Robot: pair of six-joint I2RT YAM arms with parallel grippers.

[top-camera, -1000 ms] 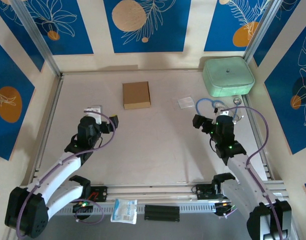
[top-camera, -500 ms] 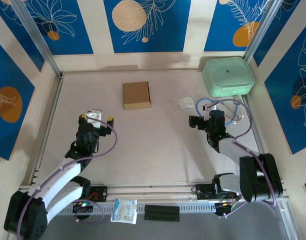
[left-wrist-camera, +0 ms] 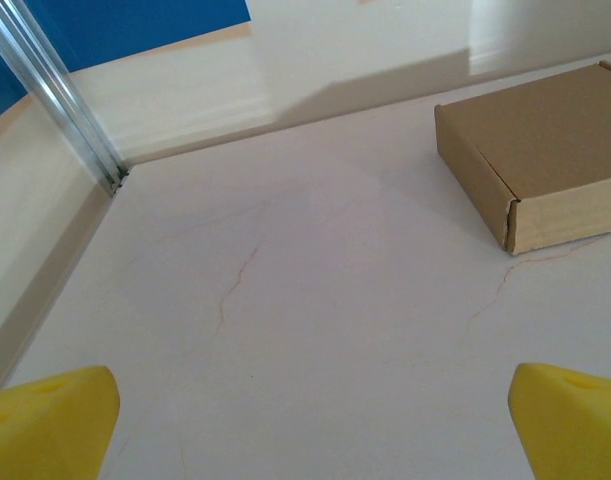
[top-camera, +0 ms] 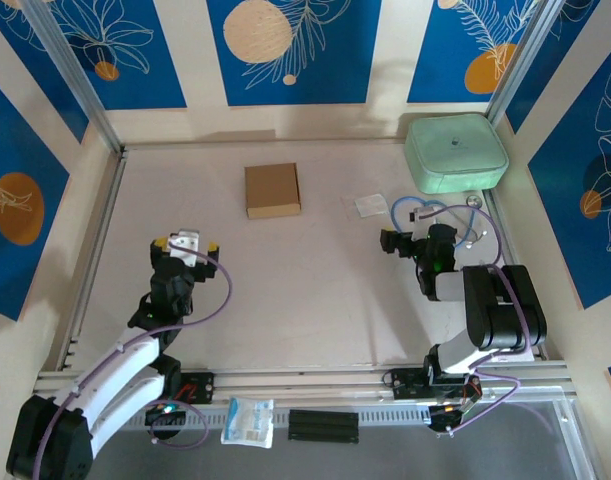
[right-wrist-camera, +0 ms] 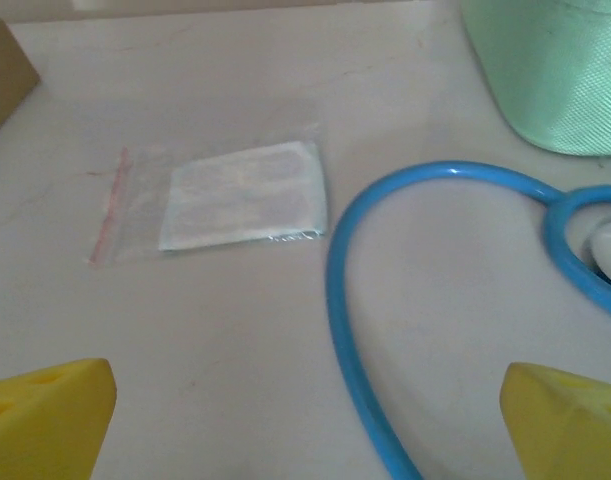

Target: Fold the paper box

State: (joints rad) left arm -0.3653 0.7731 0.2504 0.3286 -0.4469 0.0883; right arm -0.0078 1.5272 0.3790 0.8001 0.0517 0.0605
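Over the last second the left gripper has turned a little and drawn slightly nearer, while the right arm has folded back upright.

White-and-black arms trail purple cables, and the jaws carry yellow pads.

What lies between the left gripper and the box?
Nothing: bare table between the left gripper and the box, seen in the left wrist view and from above.
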